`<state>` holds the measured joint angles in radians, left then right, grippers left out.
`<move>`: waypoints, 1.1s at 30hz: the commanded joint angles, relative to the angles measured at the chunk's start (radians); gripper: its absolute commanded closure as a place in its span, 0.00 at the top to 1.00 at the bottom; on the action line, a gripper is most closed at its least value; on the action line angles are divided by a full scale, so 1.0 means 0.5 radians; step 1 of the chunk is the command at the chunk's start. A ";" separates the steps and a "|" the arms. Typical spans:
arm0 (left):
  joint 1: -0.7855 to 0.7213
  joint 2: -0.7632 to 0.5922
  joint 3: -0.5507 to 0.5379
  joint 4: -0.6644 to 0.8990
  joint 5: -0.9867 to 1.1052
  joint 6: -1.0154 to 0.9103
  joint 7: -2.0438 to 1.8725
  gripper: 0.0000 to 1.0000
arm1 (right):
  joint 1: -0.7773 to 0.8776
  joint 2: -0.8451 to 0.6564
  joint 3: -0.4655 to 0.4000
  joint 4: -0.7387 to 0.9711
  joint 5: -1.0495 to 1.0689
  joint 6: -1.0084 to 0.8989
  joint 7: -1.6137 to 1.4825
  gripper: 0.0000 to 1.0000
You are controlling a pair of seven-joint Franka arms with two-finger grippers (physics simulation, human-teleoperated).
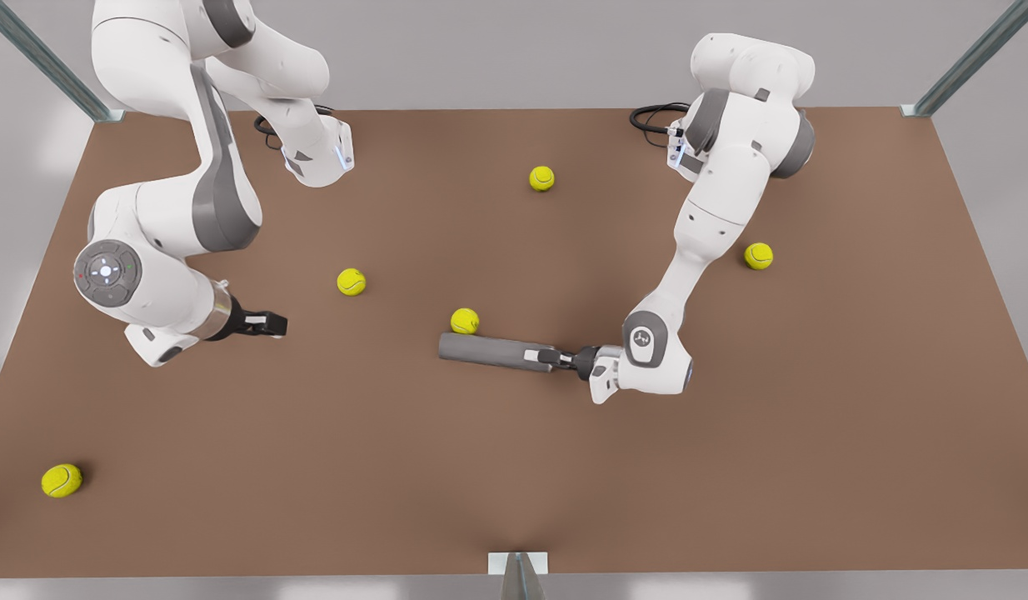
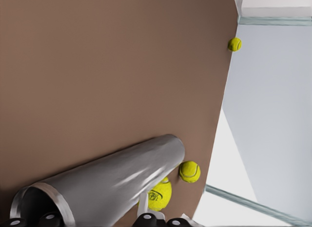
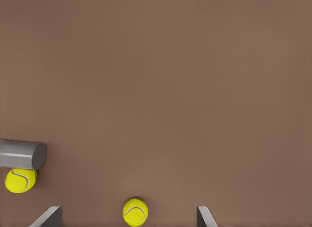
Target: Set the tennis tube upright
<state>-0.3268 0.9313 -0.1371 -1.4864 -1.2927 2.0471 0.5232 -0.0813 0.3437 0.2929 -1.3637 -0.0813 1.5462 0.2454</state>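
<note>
The tennis tube (image 1: 489,350) lies flat on the brown table (image 1: 514,492), a grey cylinder near the middle. Its light-rimmed mouth points to the front view's right. My left gripper (image 1: 543,358), on the arm at the front view's right, is at that mouth. In the left wrist view the tube (image 2: 112,178) runs away from the gripper (image 2: 97,221), whose fingers stand apart at the rim, open. My right gripper (image 1: 272,323) waits open at the front view's left, well clear of the tube; its view catches the tube's closed end (image 3: 22,155).
Several yellow-green tennis balls lie about. One ball (image 1: 464,321) touches the tube's far side near its closed end, another (image 1: 351,282) sits between the arms. Others rest at the back (image 1: 541,178), right (image 1: 758,256) and front left (image 1: 62,481).
</note>
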 commanded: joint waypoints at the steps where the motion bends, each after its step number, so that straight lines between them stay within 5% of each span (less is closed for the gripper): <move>1: 0.000 0.000 0.001 0.000 0.014 -0.005 0.000 0.50 | 0.000 0.000 0.000 0.000 0.000 0.000 0.000 1.00; 15: 0.000 0.000 0.010 0.000 0.014 -0.032 0.000 0.37 | 0.031 0.009 0.000 0.000 -0.003 0.000 0.006 1.00; 29: -0.009 -0.099 0.084 -0.006 0.113 -0.201 -0.074 0.34 | 0.049 0.037 0.000 0.031 -0.018 -0.003 -0.003 1.00; 33: -0.012 -0.102 0.078 -0.006 0.113 -0.204 -0.086 0.33 | 0.034 0.012 -0.009 0.221 -0.230 -0.310 -0.015 1.00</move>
<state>-0.3329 0.8806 -0.0981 -1.4895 -1.2389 1.9451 0.4801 -0.0743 0.3500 0.2859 -1.2518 -0.1975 1.3885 0.2380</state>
